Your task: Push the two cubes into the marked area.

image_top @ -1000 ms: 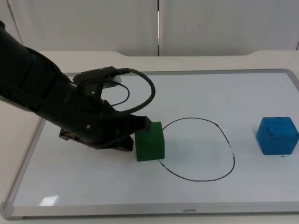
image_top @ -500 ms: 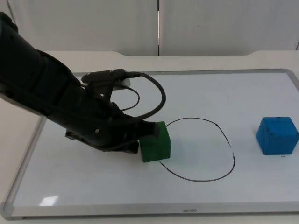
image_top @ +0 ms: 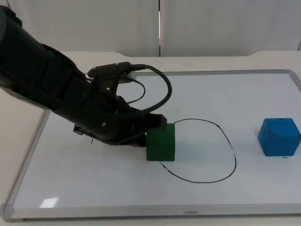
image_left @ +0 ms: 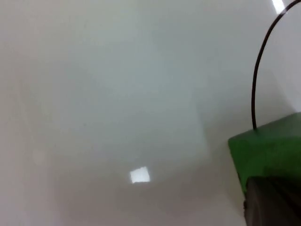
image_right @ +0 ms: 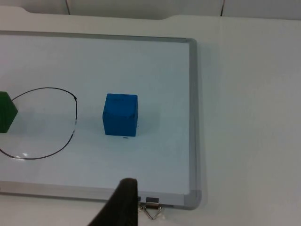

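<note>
A whiteboard (image_top: 56, 188) lies flat on the white table, with a black hand-drawn ring (image_top: 233, 155) near its middle. The green cube (image_top: 161, 145) sits on the ring's left side, straddling the line, partly inside. The left gripper (image_top: 151, 126) presses against the cube's left face, low over the board; whether its fingers are spread or closed cannot be told. In the left wrist view the green cube (image_left: 268, 150) sits right at the black fingertip (image_left: 270, 202), with the ring line curving away beyond it.

The blue cube (image_top: 279, 136) stands well apart, close to the board's right edge, outside the ring. The right wrist view looks down on the blue cube (image_right: 120, 114) from off the board's near right corner, where that arm waits; the right gripper's state cannot be told.

Both cubes look rigid, light and flat-sided, likely to slide easily on the slick board. Pushing squarely on the middle of a side face should keep them from turning.
</note>
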You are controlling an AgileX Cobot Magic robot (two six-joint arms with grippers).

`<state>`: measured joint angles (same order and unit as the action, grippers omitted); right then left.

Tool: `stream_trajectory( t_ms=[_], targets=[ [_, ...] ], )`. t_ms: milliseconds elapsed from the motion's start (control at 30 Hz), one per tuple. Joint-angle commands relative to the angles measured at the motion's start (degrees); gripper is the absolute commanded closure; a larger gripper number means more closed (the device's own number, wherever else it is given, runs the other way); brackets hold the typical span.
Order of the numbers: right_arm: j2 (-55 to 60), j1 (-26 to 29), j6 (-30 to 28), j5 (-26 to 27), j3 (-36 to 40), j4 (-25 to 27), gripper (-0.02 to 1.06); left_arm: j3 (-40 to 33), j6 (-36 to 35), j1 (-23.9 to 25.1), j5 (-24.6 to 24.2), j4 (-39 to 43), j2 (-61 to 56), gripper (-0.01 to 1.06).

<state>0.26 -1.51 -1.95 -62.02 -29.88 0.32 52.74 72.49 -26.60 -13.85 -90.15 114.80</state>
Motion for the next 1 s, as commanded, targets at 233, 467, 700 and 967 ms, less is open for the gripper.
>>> stream_trajectory(
  t_ms=[233,467,700,967],
  targets=[
    [-0.3,0.3,0.0,0.2,0.4,0.1,-0.01,0.2,0.2,-0.2,-0.9,-1.9,0.0,1.05],
    [-0.3,0.3,0.0,0.2,0.4,0.1,-0.01,0.2,0.2,-0.2,-2.2,-2.2,0.0,1.05],
    [-0.3,0.3,0.0,0.2,0.4,0.1,-0.01,0.2,0.7,-2.5,-1.3,-2.3,0.0,1.05],
    [-0.3,0.3,0.0,0.2,0.4,0.1,-0.01,0.2,0.7,-3.0,-0.2,-2.6,0.0,1.05]
  ],
)
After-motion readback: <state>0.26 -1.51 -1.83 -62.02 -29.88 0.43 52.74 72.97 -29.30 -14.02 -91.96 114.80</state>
